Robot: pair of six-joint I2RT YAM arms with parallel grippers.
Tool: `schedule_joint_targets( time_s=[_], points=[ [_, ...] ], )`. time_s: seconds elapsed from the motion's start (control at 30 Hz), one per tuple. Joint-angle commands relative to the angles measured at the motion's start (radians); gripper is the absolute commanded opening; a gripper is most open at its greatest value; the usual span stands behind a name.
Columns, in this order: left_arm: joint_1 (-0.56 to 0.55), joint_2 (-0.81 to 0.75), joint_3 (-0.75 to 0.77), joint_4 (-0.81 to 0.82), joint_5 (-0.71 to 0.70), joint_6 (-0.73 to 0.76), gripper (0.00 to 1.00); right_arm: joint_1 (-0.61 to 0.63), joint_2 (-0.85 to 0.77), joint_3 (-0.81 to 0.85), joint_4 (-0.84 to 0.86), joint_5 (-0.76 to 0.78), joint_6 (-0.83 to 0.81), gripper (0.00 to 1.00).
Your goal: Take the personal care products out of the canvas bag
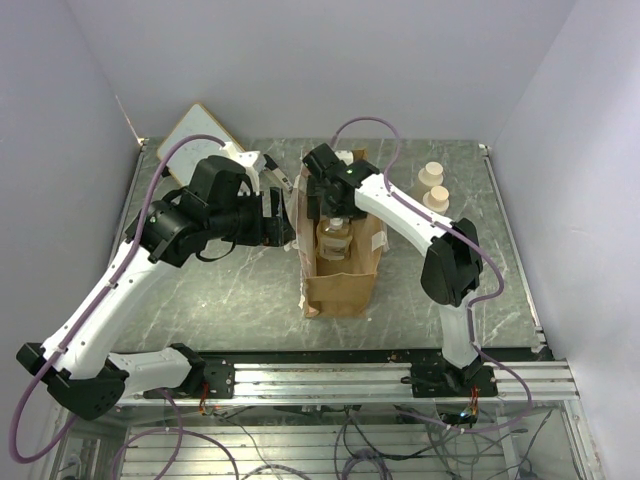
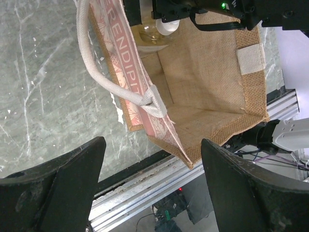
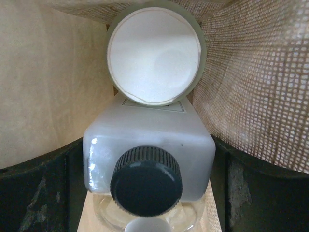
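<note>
The tan canvas bag (image 1: 342, 268) stands open at the table's middle; its inside and cream handle strap (image 2: 104, 77) show in the left wrist view. My left gripper (image 1: 287, 226) is open beside the bag's left rim, with the rim corner (image 2: 190, 157) between its spread fingers. My right gripper (image 1: 325, 203) reaches down into the bag. Its fingers (image 3: 43, 188) are on both sides of a white square bottle with a black cap (image 3: 147, 181). A round white-topped bottle (image 3: 153, 55) lies beyond it. A yellowish bottle with a cream cap (image 1: 335, 238) is in the bag.
Two cream bottles with beige caps (image 1: 432, 176) (image 1: 437, 199) stand on the table right of the bag. A wood-framed whiteboard (image 1: 193, 132) leans at the back left. The metal rail (image 1: 330, 378) runs along the near edge.
</note>
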Motion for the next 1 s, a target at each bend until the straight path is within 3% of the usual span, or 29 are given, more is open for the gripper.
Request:
schedule_joint_targets(
  time_s=[0.0,0.2,0.53,0.97],
  points=[
    [0.008,0.008,0.041,-0.018,-0.019,0.031,0.91,-0.016,0.008,-0.041,0.047,-0.012,0.027,0.88],
    [0.01,0.013,0.053,-0.026,-0.017,0.043,0.91,-0.018,0.005,-0.042,0.052,-0.009,0.033,0.83],
    [0.015,0.017,0.074,-0.037,-0.017,0.06,0.91,-0.02,-0.077,0.022,0.07,-0.051,0.024,0.46],
    [0.016,0.019,0.054,-0.015,0.023,0.06,0.91,-0.026,-0.226,0.066,0.068,-0.066,0.085,0.26]
  ],
)
